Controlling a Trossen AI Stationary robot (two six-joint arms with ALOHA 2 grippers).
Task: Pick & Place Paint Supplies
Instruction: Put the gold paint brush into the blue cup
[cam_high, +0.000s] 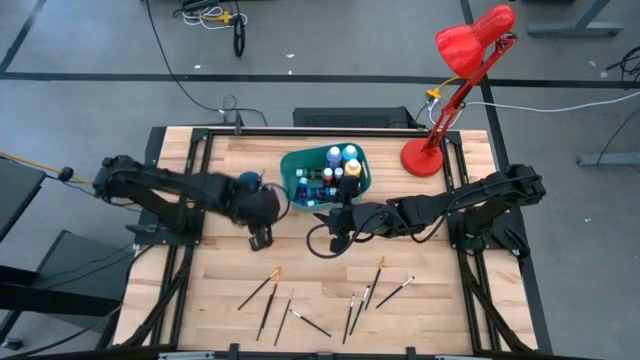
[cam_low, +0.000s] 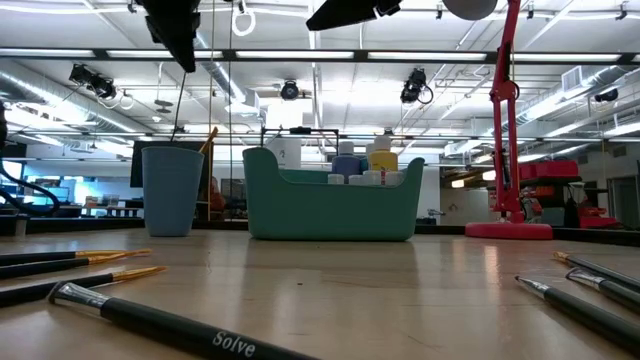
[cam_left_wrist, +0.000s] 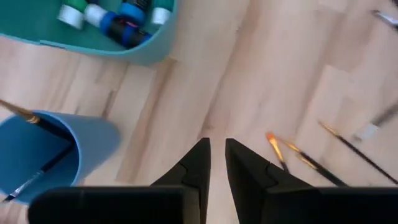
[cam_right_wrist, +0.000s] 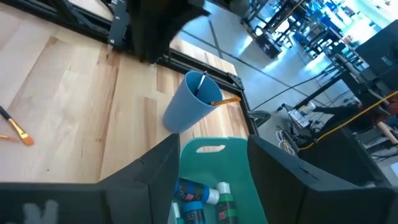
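Above the bare wood just in front of the blue cup (cam_left_wrist: 46, 155), my left hand (cam_high: 262, 238) hangs with its fingers (cam_left_wrist: 194, 169) drawn nearly together, a thin gap between them and nothing in it. My right hand (cam_high: 338, 220) sits at the front edge of the teal bin (cam_high: 296, 166), its fingers (cam_right_wrist: 152, 165) about half open, holding nothing, looking down over the bin toward the cup.

The tabletop (cam_high: 420, 300) is pale wood planks in a dark metal frame. In the bin lie small paint bottles (cam_high: 338, 158), blue, green and yellow among them, with pale caps. The cup stands just beside the bin and has brushes (cam_right_wrist: 219, 100) standing in it, one with an orange tip. The other brushes (cam_high: 360, 297) are scattered flat on the near half of the tabletop, well apart from the bin, dark-handled and pointing different ways. A red desk lamp (cam_high: 470, 45) stands at the far right corner.

Around the tabletop the floor is grey, with cables trailing across it. Beyond lies a large open workshop with strip lights and pipes on the ceiling.

Both my arms reach in high from the sides, elbows out, toward the middle.
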